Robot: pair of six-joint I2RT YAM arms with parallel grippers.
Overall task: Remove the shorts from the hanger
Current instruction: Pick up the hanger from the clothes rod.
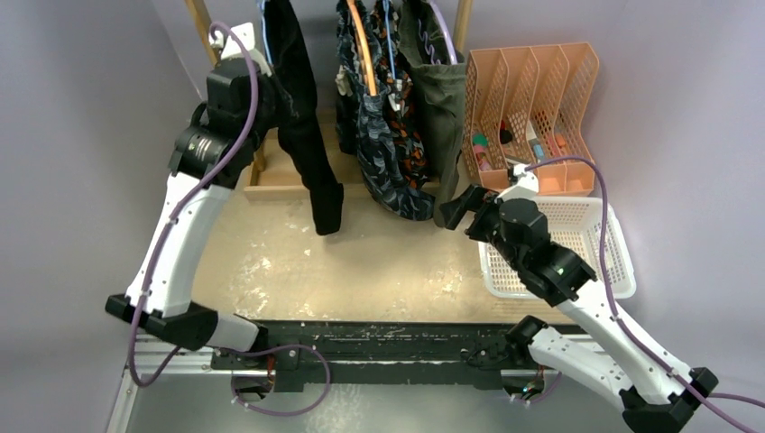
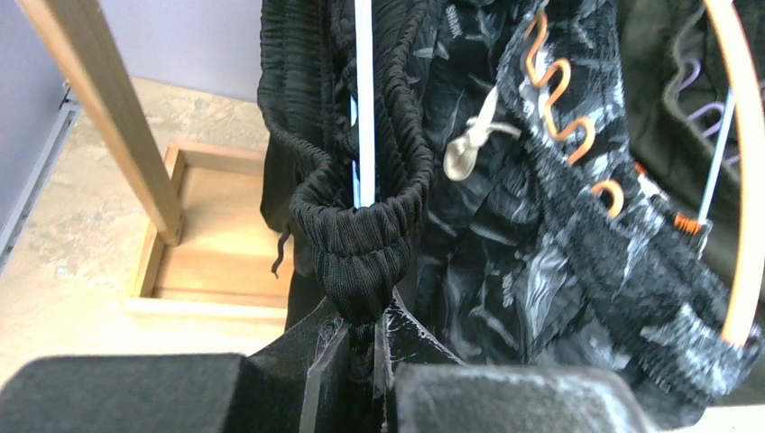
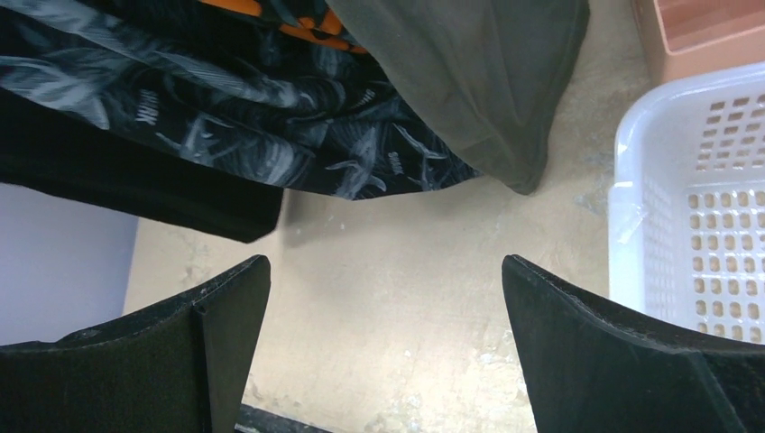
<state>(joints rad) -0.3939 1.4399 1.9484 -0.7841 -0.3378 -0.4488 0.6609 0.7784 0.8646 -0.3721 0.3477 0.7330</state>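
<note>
Top view: four pairs of shorts hang side by side on a wooden rack at the far side of the bench, each with its long axis vertical, waist up, legs down. Count from the left: plain black shorts, wavy-patterned shorts, orange-blotch shorts mostly hidden, olive shorts. The left pincer is up at the black pair's waist and is the nearer arm. The right pincer sits low, beside the olive hem. One white basket stands right of it.

Left wrist view: the left pincer is clamped tight on the black pair's gathered waistband, which loops over a pale hanger bar straight above the grip. Judgement: the cloth must slip along and off that bar.

Right wrist view: the right pincer gapes fully, holding nothing. The hems hang beyond its tips, olive nearest
</note>
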